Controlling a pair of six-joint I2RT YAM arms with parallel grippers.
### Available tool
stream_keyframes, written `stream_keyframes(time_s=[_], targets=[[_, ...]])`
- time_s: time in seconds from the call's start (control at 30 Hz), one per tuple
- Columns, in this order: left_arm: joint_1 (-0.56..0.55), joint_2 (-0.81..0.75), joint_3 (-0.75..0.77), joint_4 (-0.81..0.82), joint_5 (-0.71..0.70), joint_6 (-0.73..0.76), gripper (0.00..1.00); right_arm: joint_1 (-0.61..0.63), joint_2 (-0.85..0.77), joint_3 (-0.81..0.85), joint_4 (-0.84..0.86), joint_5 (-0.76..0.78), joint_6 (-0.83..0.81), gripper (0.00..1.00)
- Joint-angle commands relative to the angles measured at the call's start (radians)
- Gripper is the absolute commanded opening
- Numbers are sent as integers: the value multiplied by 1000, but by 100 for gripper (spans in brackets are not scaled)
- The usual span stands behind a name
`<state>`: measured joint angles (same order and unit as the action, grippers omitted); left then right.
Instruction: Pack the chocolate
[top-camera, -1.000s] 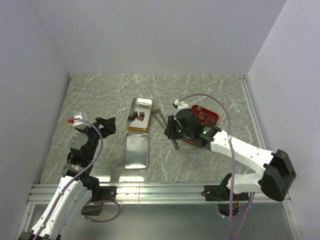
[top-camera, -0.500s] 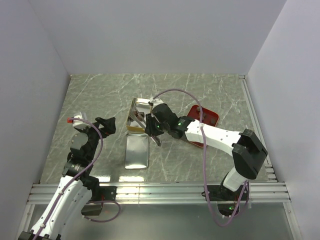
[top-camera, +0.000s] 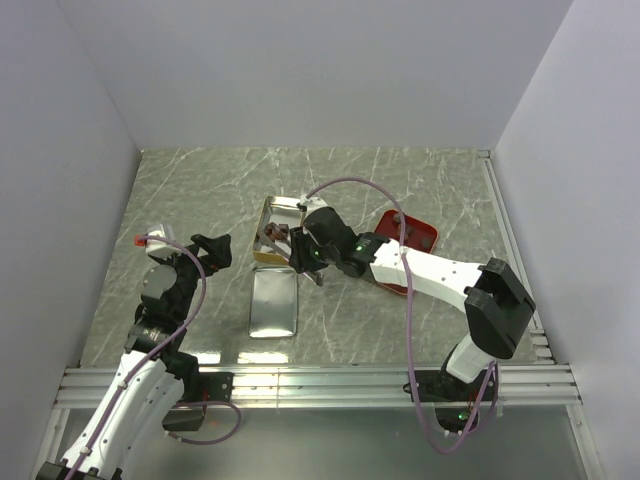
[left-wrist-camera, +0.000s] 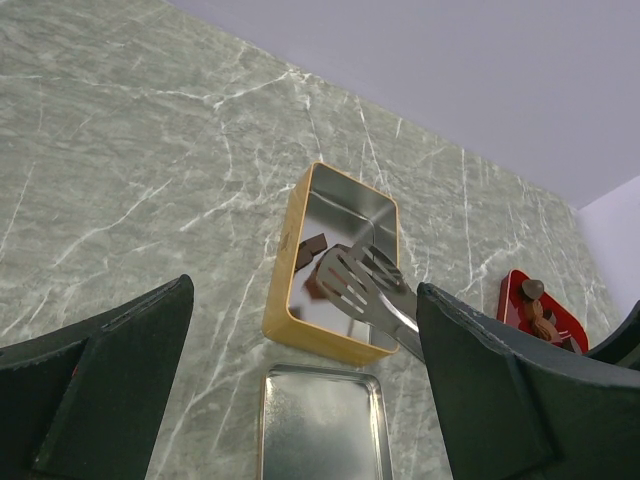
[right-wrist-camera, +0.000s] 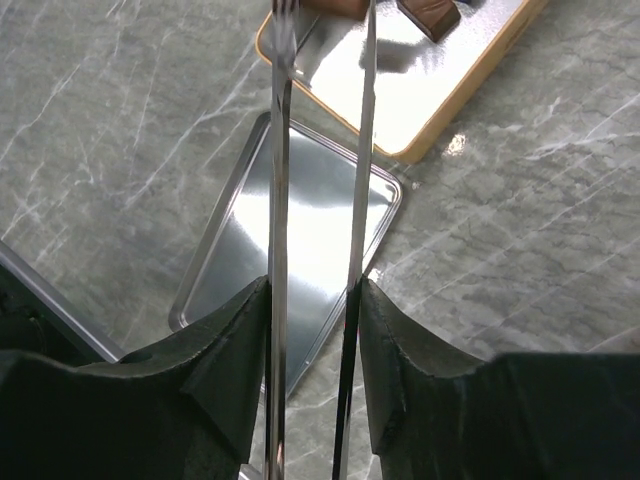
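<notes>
Right pincer (right-wrist-camera: 312, 295) pinches steel slotted tongs (right-wrist-camera: 362, 150) over the gold rectangular tin (left-wrist-camera: 282, 262); left pincer (left-wrist-camera: 305, 300) spread. Small brown chocolate chunks (left-wrist-camera: 312, 246) seem light, rigid: grip flat sides.

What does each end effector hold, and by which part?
The right end effector grips metal tongs by their two handle arms, slotted tips over the tin. The left end effector is open, holding nothing.

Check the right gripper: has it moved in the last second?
Yes. The right gripper has swung left, from the red tray's left side to the gold tin's right edge, its tongs now over the tin.
</notes>
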<state>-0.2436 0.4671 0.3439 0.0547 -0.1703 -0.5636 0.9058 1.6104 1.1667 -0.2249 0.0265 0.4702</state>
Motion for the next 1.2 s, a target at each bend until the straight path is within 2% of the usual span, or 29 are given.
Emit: stream_keyframes(time_s=[0.0,0.33,0.77,1.17], targets=[[-3,-2,6,13,0,-4,100,7,-50,14,25,23,-10,47],[-3,-7,4,11,0,-5,100,8,-104,-7,-4,55,-8,48],[-5,-15,1,19,9,-5,99,7,-337,-156,-169,266,33,46],[-5,-12,-2,25,20,-5,99,-137,-510,-326,-192,288,54,46]])
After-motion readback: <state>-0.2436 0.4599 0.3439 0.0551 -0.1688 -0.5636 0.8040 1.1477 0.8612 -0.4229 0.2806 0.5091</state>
